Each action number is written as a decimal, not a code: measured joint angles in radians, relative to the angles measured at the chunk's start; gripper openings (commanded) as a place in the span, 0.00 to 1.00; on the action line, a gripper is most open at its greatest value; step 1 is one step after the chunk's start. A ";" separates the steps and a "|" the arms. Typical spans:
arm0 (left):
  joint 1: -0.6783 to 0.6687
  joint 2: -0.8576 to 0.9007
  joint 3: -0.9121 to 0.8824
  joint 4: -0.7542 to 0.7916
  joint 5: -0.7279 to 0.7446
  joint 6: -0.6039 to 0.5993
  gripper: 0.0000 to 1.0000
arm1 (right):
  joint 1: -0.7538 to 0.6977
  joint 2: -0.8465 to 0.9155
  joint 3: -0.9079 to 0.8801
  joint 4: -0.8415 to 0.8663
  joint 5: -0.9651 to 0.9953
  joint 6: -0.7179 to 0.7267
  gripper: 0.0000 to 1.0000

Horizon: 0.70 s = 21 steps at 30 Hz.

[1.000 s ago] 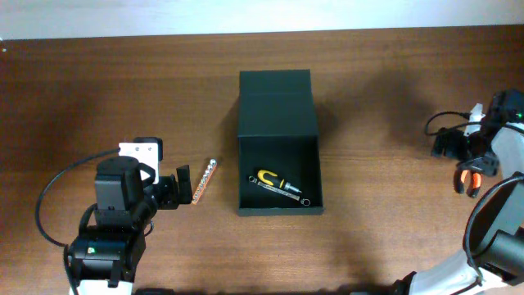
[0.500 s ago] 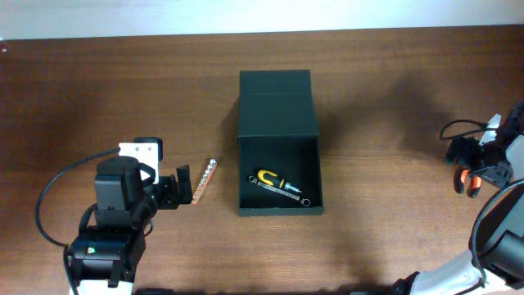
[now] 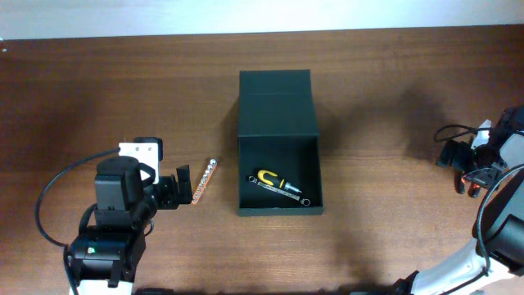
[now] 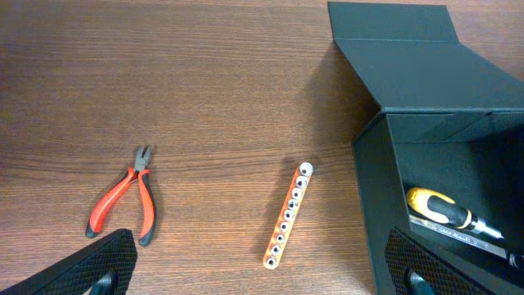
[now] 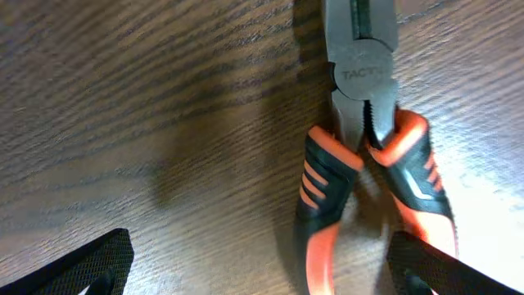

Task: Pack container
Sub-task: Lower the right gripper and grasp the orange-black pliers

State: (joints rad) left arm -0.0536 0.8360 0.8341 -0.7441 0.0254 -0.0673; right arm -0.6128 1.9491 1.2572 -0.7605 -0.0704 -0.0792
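Quick rundown for you: your left gripper (image 3: 176, 190) has its jaws spread wide with nothing between them. In its wrist view, the orange bit strip (image 4: 286, 215) lies on the table (image 4: 205, 90) just ahead of the gap, roughly centred and a little tilted. The red pliers (image 4: 127, 197) lie ahead of the left-hand finger (image 4: 106, 262).

The container (image 4: 442, 106) is ahead of the right-hand finger and off to that side, well apart from the jaws. Its flap lid is folded back flat on the far side. Inside you've got a yellow-and-black screwdriver (image 4: 442, 209) with a small wrench (image 3: 288, 192) right beside it on the floor of the box.

Your right gripper (image 3: 465, 164) is out at the table's edge with its jaws also wide apart. The orange-and-black pliers (image 5: 368, 156) lie flat between the two fingers. They're closer to the right-hand finger (image 5: 434, 270), with the nose pointing away from the gripper.

The right-hand finger seems to overlap the right handle, but the fingers only peek in at the corners of that view, so I can't say for sure.
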 measured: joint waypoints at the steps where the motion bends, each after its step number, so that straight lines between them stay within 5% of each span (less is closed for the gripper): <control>1: 0.000 0.000 0.000 0.000 0.000 0.000 0.99 | 0.000 0.008 0.000 0.001 0.000 0.002 1.00; 6: 0.000 0.000 0.000 0.000 0.004 0.000 0.99 | 0.001 0.014 0.001 0.006 0.006 0.001 0.91; 13: 0.000 0.000 0.000 0.000 0.009 0.000 0.99 | 0.001 0.017 0.001 0.013 0.013 0.001 0.49; 21: 0.000 0.000 0.000 0.000 0.011 0.000 0.99 | 0.001 0.018 0.001 0.012 0.012 0.001 0.33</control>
State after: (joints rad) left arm -0.0536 0.8360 0.8341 -0.7437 0.0368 -0.0673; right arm -0.6121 1.9675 1.2583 -0.7483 -0.0582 -0.0780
